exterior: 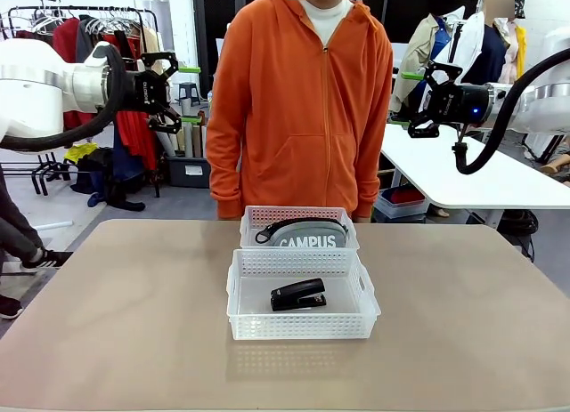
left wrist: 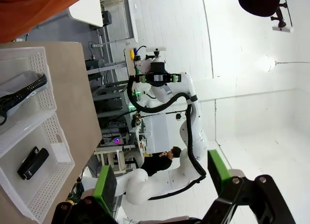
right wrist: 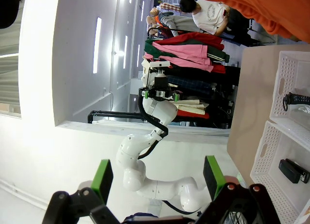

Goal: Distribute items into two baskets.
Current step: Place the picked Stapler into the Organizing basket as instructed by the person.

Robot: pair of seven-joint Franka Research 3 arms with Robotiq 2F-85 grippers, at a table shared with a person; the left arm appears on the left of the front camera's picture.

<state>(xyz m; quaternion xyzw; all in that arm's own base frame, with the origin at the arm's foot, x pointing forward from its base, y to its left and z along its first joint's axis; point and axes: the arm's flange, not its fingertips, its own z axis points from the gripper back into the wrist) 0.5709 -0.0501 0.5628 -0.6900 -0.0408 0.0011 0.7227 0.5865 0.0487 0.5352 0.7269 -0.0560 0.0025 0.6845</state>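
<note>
Two white lattice baskets stand end to end mid-table. The near basket (exterior: 303, 327) holds a small black stapler (exterior: 298, 294); the far basket (exterior: 298, 216) holds a grey "CAMPUS" pouch (exterior: 307, 236) with a black strap. My left gripper (exterior: 187, 93) hangs open high at the left, and my right gripper (exterior: 403, 100) hangs open high at the right, both well above and away from the baskets. In the left wrist view, its green-padded gripper (left wrist: 162, 178) is open, with the stapler (left wrist: 33, 162) and pouch strap (left wrist: 24, 91) at the left. The right wrist view shows its open gripper (right wrist: 157, 174), with the stapler (right wrist: 293, 170) off to one side.
A person in an orange hoodie (exterior: 303, 100) stands at the table's far edge, right behind the baskets, hands down out of sight. The beige table (exterior: 116, 323) stretches bare to both sides of the baskets. Clothes racks and a white table stand beyond.
</note>
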